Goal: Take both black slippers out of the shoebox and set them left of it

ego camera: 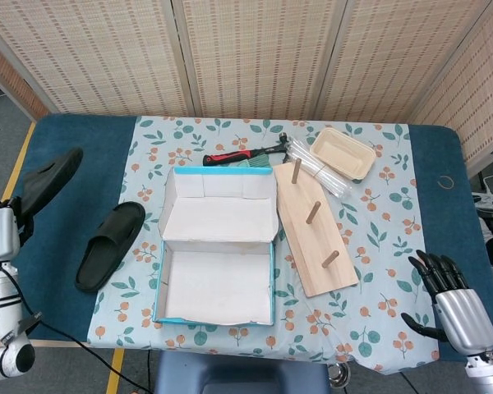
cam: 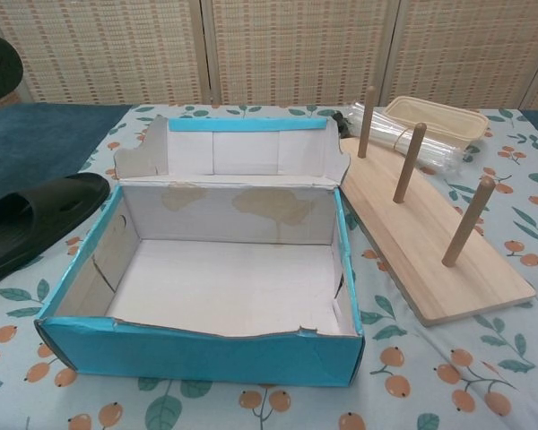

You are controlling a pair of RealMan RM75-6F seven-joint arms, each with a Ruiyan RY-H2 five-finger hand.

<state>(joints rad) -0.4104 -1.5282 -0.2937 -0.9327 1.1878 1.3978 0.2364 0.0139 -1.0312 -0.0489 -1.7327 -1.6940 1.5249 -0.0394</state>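
Cardboard shoebox (cam: pixel 197 349) sits empty; left hand (ego camera: pixel 0 230) grips rubbery slipper (ego camera: pixel 49 182), right hand (ego camera: pixel 452 300) spread.

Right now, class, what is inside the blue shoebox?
Nothing: the shoebox shows only its bare white floor and walls in both views. One black slipper lies on the table left of it; the left hand holds the other slipper. No corner is hidden.

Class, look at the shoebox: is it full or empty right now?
Empty. The shoebox shows only its bare white bottom in both views; one black slipper lies left of it, another slipper is in the left robot hand.
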